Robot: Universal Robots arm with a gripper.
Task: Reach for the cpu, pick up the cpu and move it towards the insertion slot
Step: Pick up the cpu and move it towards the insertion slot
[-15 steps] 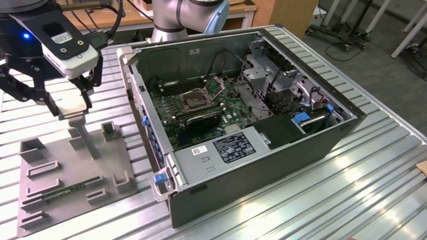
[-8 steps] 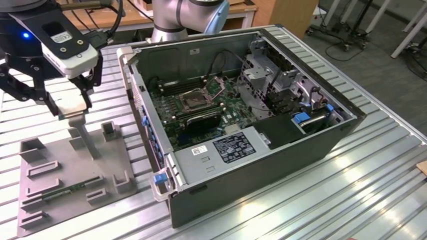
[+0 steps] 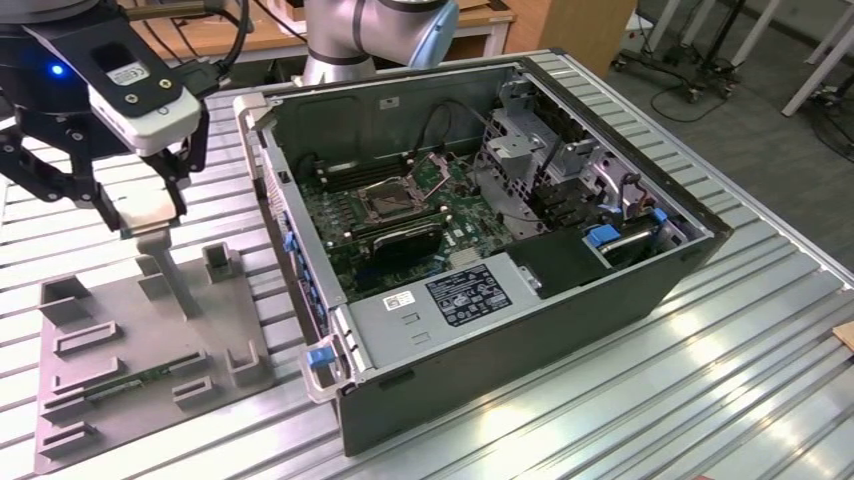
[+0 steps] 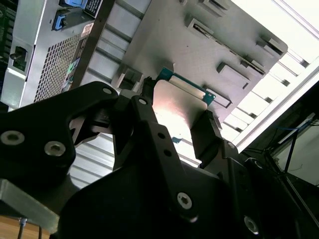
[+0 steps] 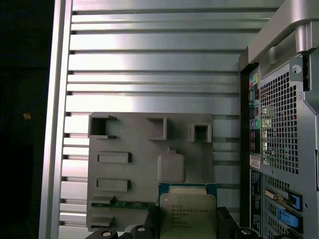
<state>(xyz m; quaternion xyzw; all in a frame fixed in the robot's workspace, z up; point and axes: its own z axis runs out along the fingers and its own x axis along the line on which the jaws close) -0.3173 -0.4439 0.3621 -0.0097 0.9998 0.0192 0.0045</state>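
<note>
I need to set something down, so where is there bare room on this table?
Bare table lies at the exterior view's right of the case, and beyond the tray in the first wrist view. Crowded: inside the case, and the tray under the fingers holding the cpu.

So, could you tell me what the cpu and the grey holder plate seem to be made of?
The cpu: silvery metal lid with a soft sheen, on a green circuit-board base showing at its rim. The grey holder plate: probably plastic, matte, uniformly dull, without glare, unlike the shiny ribbed table.
</note>
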